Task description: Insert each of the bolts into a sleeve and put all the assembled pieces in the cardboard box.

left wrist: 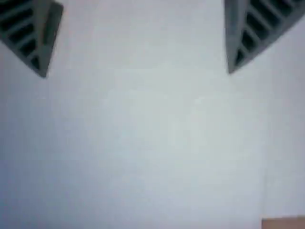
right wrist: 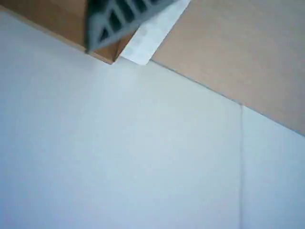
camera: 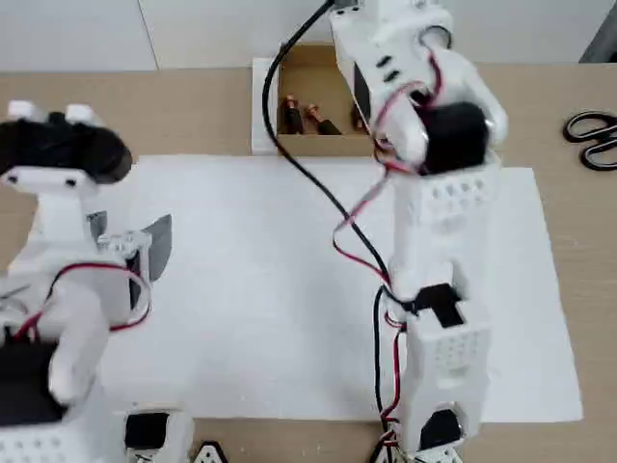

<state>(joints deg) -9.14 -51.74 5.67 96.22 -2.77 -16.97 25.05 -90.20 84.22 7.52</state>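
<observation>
The left gripper (left wrist: 137,72) lies closest to its wrist camera, its jaws released and spread wide, and only the white sheet (left wrist: 143,152) shows between them. The sheet lies flat directly below the jaws. A corner of the wooden table (left wrist: 283,223) appears past the sheet's edge, off to one side of the jaws. In the high view the left gripper (camera: 145,246) hangs over the sheet, well apart from the cardboard box (camera: 323,145). The right gripper (right wrist: 107,28) is positioned at the box. Its visible part overlaps a corner of the box wall, just beside the white flap (right wrist: 152,36) that folds out from the box. Sheet and bare table lie below it. Whether the right gripper is released or clenched cannot be determined from these views. The box stands open on the table, touching the sheet's far edge, and the right arm extends over it. Inside the box lie copper-coloured pieces (camera: 289,113) with dark ends. Two rest side by side toward the flap side, and a third is partly hidden under the right arm. A pair of scissors (camera: 593,135) lies on the table, well apart from both sets of jaws.
</observation>
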